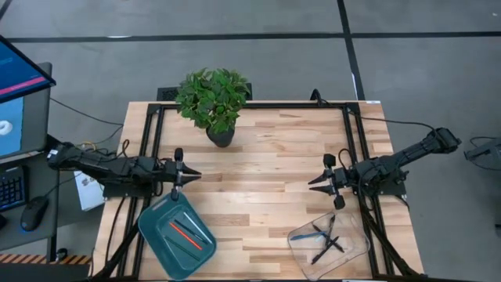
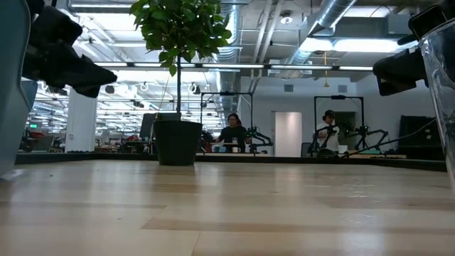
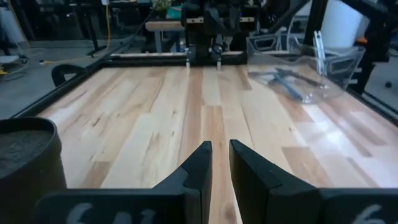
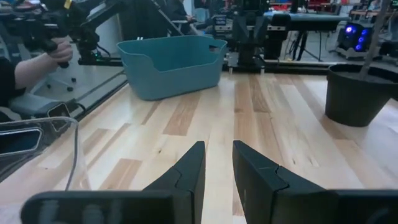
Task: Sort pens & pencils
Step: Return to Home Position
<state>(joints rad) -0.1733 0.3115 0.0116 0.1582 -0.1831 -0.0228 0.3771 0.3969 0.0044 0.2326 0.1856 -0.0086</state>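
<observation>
Both grippers, left [image 1: 190, 174] and right [image 1: 315, 181], hang over bare table with fingers narrowly parted, holding nothing. Your orange pen [image 1: 186, 234] lies diagonally in the teal tray [image 1: 153, 229]; dark pens [image 1: 328, 244] lie crossed in the clear tray [image 1: 354, 247], where reaching in risks snagging two.

Potted plant [image 1: 213, 102] at table [image 1: 258, 164] far edge, left of centre. Teal tray [image 1: 156, 233] near-left corner w/ orange pen [image 1: 186, 235] inside. Clear tray [image 1: 356, 249] near-right corner w/ several pens [image 1: 327, 239] crossed inside. Left gripper [image 1: 196, 174] just behind teal tray, right gripper [image 1: 311, 182] behind clear tray; both face table centre, well apart.
</observation>
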